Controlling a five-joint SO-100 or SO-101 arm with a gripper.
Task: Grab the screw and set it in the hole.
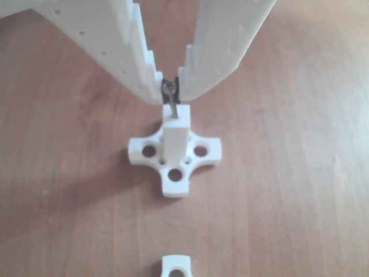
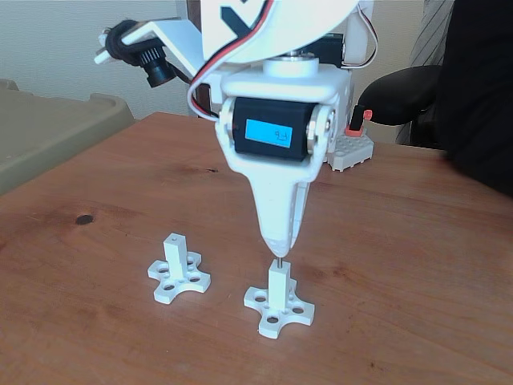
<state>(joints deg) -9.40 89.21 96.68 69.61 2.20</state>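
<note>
My white gripper [image 1: 170, 88] is shut on the screw [image 1: 171, 99], pinching its round head between the fingertips. The slim silvery shank points down and its tip meets the top face of the white post [image 1: 174, 131], at the hole; the bore itself is hidden by the screw. The post stands upright on its cross-shaped base [image 1: 174, 158]. In the fixed view the gripper [image 2: 277, 250] hangs straight above the post [image 2: 278, 285], with the screw [image 2: 277, 261] a thin line between fingertip and post top.
A second white post on a cross base [image 2: 178, 273] stands left of the first in the fixed view; its edge [image 1: 176, 266] shows at the bottom of the other view. A grey block with a red part [image 2: 353, 147] sits behind the arm on the wooden table [image 2: 417, 265].
</note>
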